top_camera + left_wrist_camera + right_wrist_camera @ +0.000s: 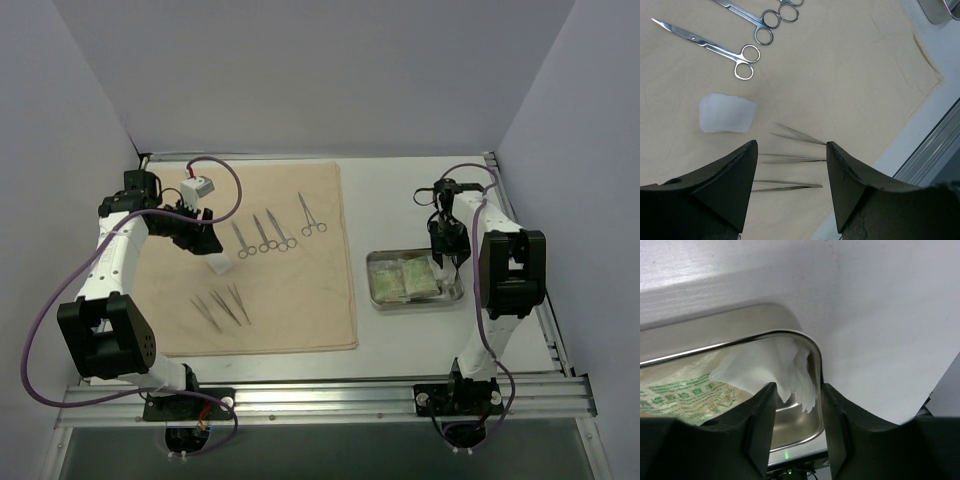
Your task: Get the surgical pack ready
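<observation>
A large beige cloth (300, 300) lies flat on the white counter (420, 200) and carries most of the surgical pack's pieces. Four steel scissor-handled instruments (265, 232) lie in a loose row on the cloth's far half, with their ring handles toward the near side. Three slim steel tweezers (222, 306) lie side by side on its near left part. A small white folded gauze square (221, 265) sits on the cloth between the scissor-handled instruments and the tweezers.

The left tool (205, 240) hangs over the cloth's left part, just beyond the gauze. In the left wrist view its black fingers (730, 185) stand wide apart and grip nothing, with the tweezers (790, 159) seen between them. The gauze (725, 114) and some of the scissor-handled instruments lie farther off.

A small shiny rectangular steel tray (455, 290) stands on bare counter just beside the cloth's right edge. It holds two pale green packets (405, 282) side by side. The right tool (447, 255) hangs over the tray corner farthest from the cloth. In the right wrist view a second white gauze piece (770, 365) shows between its fingers (760, 425), inside the rounded tray rim (740, 342). The fingers stand part-way apart, and I cannot tell whether they pinch it. The packet (685, 390) carries green print, too blurred to read.
</observation>
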Robot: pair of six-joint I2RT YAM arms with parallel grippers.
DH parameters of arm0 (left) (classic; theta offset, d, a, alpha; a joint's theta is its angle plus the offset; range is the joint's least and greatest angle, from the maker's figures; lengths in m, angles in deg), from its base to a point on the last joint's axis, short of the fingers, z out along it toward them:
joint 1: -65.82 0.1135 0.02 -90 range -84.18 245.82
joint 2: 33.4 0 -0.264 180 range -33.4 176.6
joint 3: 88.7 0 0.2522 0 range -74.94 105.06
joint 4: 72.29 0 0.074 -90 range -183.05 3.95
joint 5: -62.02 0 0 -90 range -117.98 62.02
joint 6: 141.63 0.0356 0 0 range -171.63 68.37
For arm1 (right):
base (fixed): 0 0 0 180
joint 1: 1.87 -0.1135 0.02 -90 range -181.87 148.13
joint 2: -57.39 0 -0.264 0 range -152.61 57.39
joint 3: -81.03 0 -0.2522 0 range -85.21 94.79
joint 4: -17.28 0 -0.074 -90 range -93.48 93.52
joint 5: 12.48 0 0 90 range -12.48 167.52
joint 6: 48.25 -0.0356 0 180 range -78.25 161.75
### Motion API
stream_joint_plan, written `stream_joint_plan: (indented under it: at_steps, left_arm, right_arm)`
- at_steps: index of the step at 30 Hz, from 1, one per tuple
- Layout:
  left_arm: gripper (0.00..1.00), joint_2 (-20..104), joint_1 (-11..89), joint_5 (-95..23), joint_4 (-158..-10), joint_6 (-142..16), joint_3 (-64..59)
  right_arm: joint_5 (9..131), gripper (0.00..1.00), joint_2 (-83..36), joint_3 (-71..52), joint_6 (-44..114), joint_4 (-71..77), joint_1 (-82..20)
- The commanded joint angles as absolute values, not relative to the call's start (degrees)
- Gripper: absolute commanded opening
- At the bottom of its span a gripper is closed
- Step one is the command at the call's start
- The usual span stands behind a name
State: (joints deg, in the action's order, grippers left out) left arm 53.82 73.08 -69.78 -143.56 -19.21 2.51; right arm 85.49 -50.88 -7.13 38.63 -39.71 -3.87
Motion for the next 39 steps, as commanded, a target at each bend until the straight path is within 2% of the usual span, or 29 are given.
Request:
stream_joint_plan:
  at_steps: [1, 9, 17, 26, 39]
  left_arm:
    - [0.66, 52.7, 73.0, -70.7, -144.3, -17.5, 3.8]
    - [0.66, 52.5, 73.0, -70.8, -144.4, -17.4, 4.1]
    - [0.66, 52.6, 73.0, -70.7, -143.8, -17.5, 3.5]
    - [0.66, 52.5, 73.0, -70.7, -143.9, -17.4, 3.5]
    - [0.66, 52.1, 73.0, -71.1, -144.1, -17.3, 3.5]
  right_arm:
    - [84.6, 0.35, -49.3, -8.8, 38.1, -39.7, -4.0]
    - [83.0, 0.25, -49.5, -9.2, 38.3, -38.8, -4.0]
    - [84.9, 0.24, -46.9, -6.9, 36.4, -40.9, -6.6]
    - [85.9, 0.27, -46.0, -10.0, 35.9, -40.7, -7.1]
    - [88.4, 0.29, -49.4, -8.0, 34.2, -41.3, -6.2]
